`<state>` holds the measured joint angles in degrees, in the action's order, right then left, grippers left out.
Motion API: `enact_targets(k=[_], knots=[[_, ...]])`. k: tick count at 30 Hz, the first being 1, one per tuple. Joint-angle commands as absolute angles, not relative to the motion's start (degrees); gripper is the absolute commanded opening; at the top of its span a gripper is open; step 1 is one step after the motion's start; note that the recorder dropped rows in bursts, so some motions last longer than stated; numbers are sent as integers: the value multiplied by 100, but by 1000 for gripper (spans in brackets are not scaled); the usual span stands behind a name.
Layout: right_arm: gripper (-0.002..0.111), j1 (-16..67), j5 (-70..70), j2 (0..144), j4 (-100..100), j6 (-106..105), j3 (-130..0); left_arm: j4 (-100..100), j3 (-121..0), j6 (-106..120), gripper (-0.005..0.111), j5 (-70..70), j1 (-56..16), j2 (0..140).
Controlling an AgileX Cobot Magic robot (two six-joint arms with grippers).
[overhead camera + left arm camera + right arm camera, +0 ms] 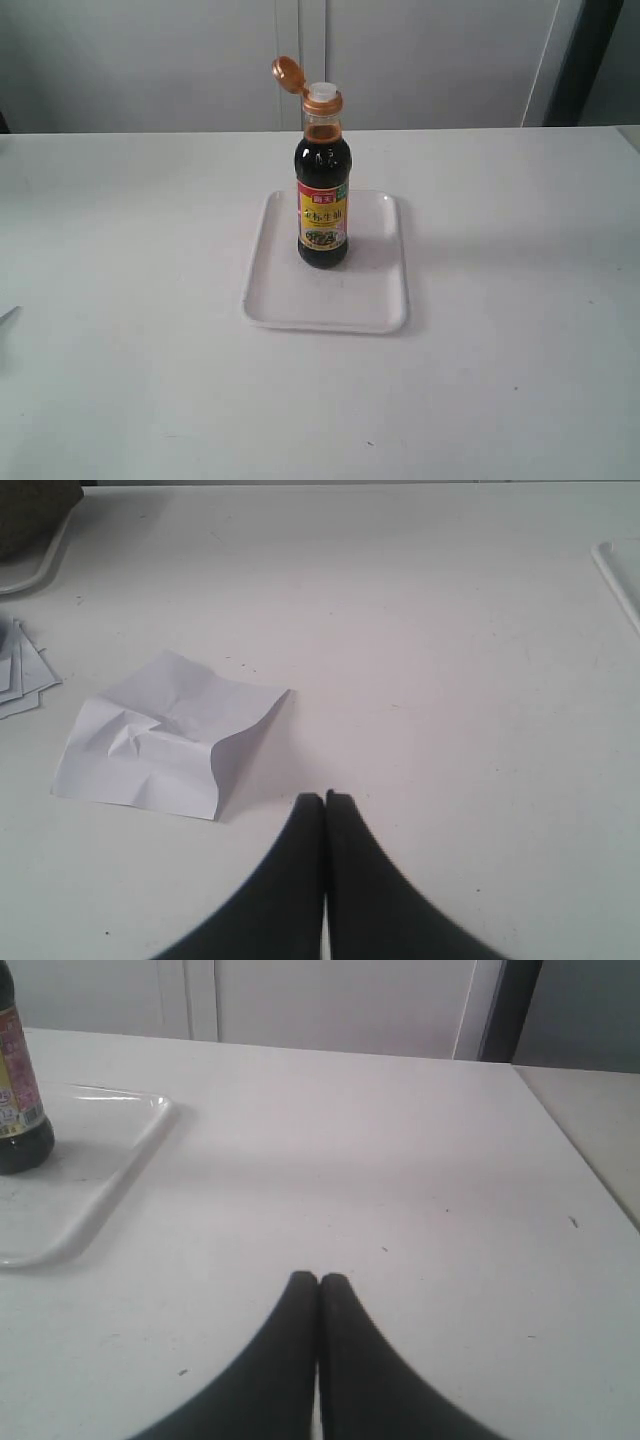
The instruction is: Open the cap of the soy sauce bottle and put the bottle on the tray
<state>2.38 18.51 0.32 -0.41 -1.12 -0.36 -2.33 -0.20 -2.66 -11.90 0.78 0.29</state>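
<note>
Exterior view: one soy sauce bottle (pixel 322 205) of dark liquid stands upright on the single white tray (pixel 270 290), its cap (pixel 287 72) flipped open to the left.

Left wrist view: the left gripper (pixel 324 798), fingers pressed together, hovers near one crumpled paper (pixel 165 735).

Right wrist view: the right gripper (pixel 318 1279), fingers together, is apart from the tray.

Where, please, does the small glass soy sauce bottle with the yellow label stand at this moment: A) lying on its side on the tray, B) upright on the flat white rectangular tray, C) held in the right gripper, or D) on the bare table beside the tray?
B: the soy sauce bottle stands upright on the flat white tray, its orange-gold cap flipped open, and no gripper touches it.
</note>
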Motion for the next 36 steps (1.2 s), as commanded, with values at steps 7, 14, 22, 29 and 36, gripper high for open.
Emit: enact_targets(k=[7,14,22,29,36], knots=[[0,226,1798,0,-94,-81,0,-316,0,-255,0,-1162,97,0],[0,226,1911,0,-89,-135,0,-316,0,-255,0,-1162,97,0],[0,226,1941,0,-89,-135,0,-316,0,-255,0,-1162,97,0],[0,226,1941,0,-89,-135,0,-316,0,-255,0,-1162,97,0],[0,226,1941,0,-89,-135,0,-316,0,-255,0,-1162,97,0]])
